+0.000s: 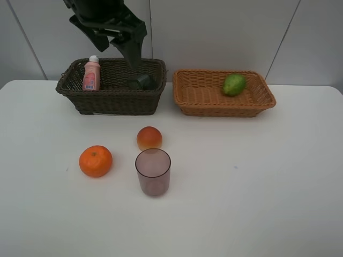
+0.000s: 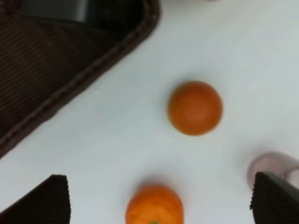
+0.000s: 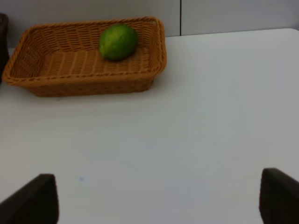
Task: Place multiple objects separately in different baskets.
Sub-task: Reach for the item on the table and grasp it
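Observation:
The pink white-capped bottle (image 1: 91,74) and the dark grey object are inside the dark brown basket (image 1: 107,99). A green fruit (image 1: 234,84) (image 3: 118,42) lies in the light tan basket (image 1: 190,99) (image 3: 84,74). On the table stand the orange (image 1: 96,161) (image 2: 154,207), the peach-like fruit (image 1: 149,138) (image 2: 195,108) and the purplish cup (image 1: 153,171) (image 2: 273,165). My left gripper (image 1: 128,51) (image 2: 159,189) hangs open and empty over the dark basket (image 2: 70,70). My right gripper (image 3: 156,198) is open and empty, well back from the tan basket.
Both baskets sit side by side at the back of the white table (image 1: 257,176), against a grey wall. The right arm is outside the exterior high view. Bare tabletop fills the right half and the front.

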Controlling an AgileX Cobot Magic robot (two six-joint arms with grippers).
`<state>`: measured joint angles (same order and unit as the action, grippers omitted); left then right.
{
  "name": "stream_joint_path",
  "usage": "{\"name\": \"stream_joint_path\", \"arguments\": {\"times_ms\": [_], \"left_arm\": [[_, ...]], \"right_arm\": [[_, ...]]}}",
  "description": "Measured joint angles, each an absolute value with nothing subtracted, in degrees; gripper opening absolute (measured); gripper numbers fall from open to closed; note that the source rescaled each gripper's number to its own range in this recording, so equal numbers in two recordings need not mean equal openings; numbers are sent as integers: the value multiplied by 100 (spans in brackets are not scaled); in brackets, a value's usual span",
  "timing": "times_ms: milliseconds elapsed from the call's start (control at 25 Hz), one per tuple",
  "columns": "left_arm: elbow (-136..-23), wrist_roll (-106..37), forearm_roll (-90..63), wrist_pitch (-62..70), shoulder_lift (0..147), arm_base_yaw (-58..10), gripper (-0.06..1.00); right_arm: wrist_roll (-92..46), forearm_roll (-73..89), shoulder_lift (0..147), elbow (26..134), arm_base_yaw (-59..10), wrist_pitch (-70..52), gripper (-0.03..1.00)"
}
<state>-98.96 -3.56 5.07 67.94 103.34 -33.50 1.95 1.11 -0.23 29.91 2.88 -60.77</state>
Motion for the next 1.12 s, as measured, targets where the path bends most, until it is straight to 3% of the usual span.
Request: {"name": "stream_joint_path", "arguments": {"times_ms": [480, 1120], "left_arm": [[-9896, -695, 414, 6835, 10345, -4402, 100], [-9633, -722, 355, 6839, 11086, -4487, 100]], "right_arm": [[195, 111, -23, 2991, 288, -6077, 100], [195, 111, -23, 2991, 288, -6077, 100]]}}
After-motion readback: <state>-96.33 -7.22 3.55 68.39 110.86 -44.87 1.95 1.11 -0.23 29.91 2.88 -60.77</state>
